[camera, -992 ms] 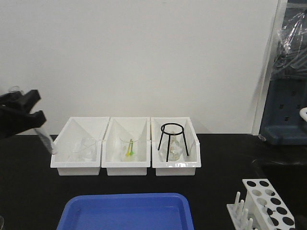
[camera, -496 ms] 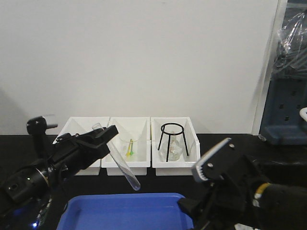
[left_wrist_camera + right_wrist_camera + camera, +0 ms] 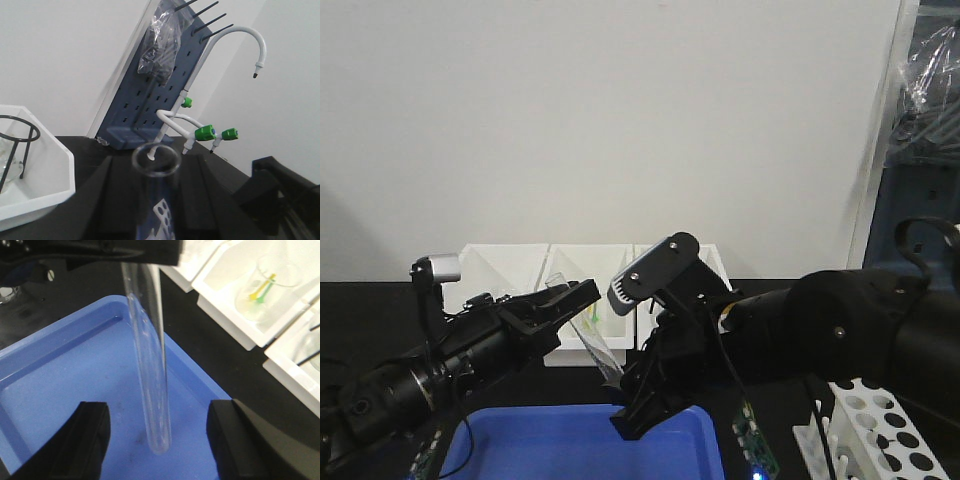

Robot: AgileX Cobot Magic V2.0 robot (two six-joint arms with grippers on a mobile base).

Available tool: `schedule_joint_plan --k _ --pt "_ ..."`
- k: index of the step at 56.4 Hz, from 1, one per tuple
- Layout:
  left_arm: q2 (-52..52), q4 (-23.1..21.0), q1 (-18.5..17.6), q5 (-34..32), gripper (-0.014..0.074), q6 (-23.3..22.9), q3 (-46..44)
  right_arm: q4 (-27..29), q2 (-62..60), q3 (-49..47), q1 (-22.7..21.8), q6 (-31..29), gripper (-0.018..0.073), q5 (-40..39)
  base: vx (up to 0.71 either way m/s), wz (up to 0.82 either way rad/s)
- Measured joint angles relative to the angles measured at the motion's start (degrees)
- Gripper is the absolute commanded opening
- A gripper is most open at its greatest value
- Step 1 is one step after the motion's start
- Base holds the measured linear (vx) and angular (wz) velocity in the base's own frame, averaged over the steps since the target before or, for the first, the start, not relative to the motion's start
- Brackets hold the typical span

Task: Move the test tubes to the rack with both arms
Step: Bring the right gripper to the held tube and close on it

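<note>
One clear test tube [image 3: 592,338] slants down over the blue tray [image 3: 540,440], with my left gripper [image 3: 565,298] shut on its upper part. The left wrist view shows the tube's flared rim [image 3: 156,160] between the black fingers [image 3: 112,200]. My right gripper [image 3: 157,407] is open, its two fingers [image 3: 90,440] on either side of the rounded bottom of the test tube [image 3: 150,365] and clear of it. In the front view the right gripper [image 3: 628,400] sits just to the right of the tube's tip. The white rack [image 3: 870,425] stands at the bottom right, partly behind the right arm.
Three white open-front bins [image 3: 500,258] line the back, behind the arms; one holds a beaker with a yellow-green stirrer [image 3: 262,290]. A blue pegboard [image 3: 150,100] and a white tap [image 3: 235,45] stand to the right.
My left arm carried the tube to the right and forward over the tray. The right arm swung in, so its open fingers now flank the tube's lower end.
</note>
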Motion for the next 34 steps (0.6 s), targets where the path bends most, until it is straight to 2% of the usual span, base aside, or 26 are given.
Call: schedule_joint_plan --k 34 --pt "0.0 2.7 0.0 -0.9 -0.0004 -2.2 -0.1 4.4 8.6 -10.6 0.7 -2.4 0.0476 0.5 0.00 0.00"
